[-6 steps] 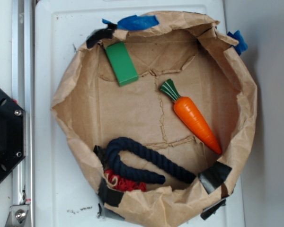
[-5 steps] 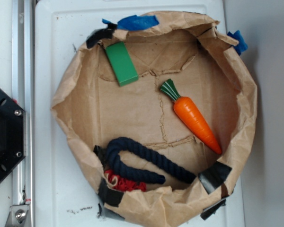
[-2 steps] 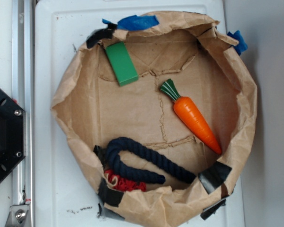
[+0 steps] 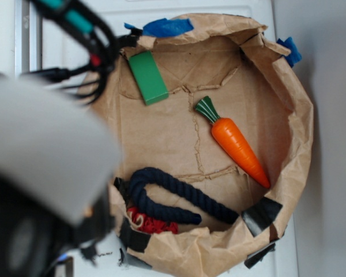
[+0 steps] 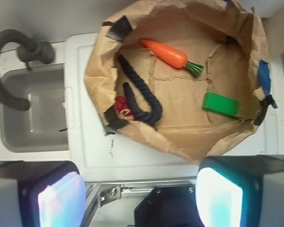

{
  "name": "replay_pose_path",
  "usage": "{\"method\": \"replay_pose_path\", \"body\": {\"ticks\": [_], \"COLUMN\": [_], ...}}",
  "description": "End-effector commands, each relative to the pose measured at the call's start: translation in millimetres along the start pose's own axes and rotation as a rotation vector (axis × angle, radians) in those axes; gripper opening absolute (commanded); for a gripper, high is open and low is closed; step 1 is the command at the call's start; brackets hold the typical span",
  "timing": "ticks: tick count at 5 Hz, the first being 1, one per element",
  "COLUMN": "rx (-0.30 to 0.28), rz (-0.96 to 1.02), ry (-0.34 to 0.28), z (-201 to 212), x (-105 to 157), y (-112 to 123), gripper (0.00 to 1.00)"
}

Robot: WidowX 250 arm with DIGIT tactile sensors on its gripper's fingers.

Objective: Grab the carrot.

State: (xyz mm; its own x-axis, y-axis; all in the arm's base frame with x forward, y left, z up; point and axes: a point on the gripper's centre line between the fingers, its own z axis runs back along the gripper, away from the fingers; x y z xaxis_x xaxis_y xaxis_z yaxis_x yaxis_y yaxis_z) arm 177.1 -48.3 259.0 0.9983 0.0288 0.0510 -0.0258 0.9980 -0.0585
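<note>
One arm, mine, newly entered over the left of the paper bag [image 4: 300, 115]. Gripper [image 5: 139, 196]: fingers spread wide, holding nothing. Carrot [image 4: 236, 144]: untouched on the bag floor, well apart from me. Approach only begun.

A blurred grey and black robot arm [image 4: 40, 173] with thin black cables and a teal-marked link; two grey fingers [image 5: 57, 198] with glowing pale inner pads.

A bright orange carrot [image 4: 237, 144] with a dark green ribbed top, a green block [image 4: 148, 77], and a navy rope [image 4: 173, 199] are seen in a brown paper bag [image 4: 300, 133].
</note>
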Motion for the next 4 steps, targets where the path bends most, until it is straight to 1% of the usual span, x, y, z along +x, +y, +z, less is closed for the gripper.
{"method": "replay_pose_path", "body": {"ticks": [1,2,3,4], "rx": [-0.008,-0.032,-0.026,-0.032], "rz": [0.014,-0.066,-0.179,-0.299], "ry": [-0.044,-0.020,-0.069,-0.054], "z": [10,-19,-39,-50], "x": [4,6,-1,-3], "y": [0,15,17,11], "gripper": [1.00,1.00,1.00,1.00]}}
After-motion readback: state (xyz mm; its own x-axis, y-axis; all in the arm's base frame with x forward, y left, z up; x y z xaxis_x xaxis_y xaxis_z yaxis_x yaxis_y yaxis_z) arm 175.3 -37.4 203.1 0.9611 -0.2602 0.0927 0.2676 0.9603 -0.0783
